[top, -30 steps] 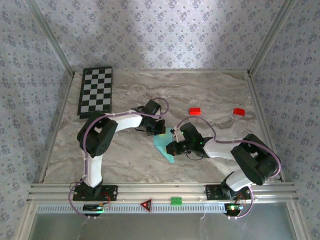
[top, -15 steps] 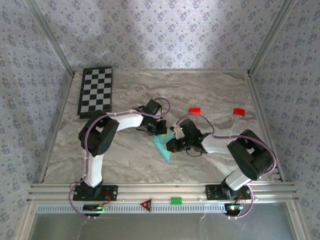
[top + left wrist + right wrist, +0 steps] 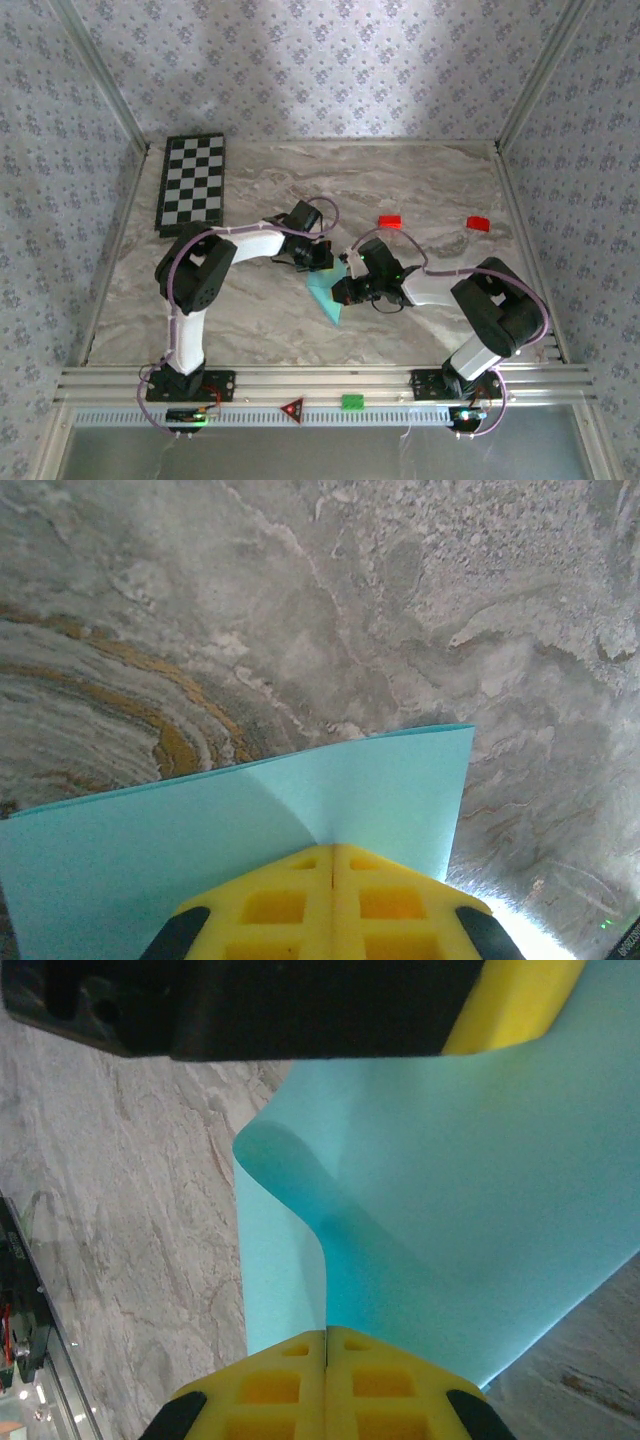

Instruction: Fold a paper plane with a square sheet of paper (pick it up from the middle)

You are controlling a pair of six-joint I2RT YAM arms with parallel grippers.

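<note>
The light cyan-blue paper [image 3: 328, 296] lies at the middle of the marble table as a partly folded pointed shape, its tip toward the near edge. My left gripper [image 3: 321, 258] is shut on the paper's far edge; in the left wrist view the sheet [image 3: 200, 860] spreads flat beyond the closed yellow fingers [image 3: 270, 905]. My right gripper [image 3: 344, 290] is shut on the right side of the paper [image 3: 470, 1210], which curls up in an S-bend between both grippers. The left gripper's yellow finger [image 3: 515, 1000] shows at the top of the right wrist view.
Two small red blocks [image 3: 389, 222] [image 3: 478, 224] lie on the table to the back right. A black-and-white chequered board [image 3: 193, 182] lies at the back left. Patterned walls enclose the table on three sides.
The right gripper has shifted slightly left toward the left gripper, bending the paper more between them. The left gripper has barely moved.
</note>
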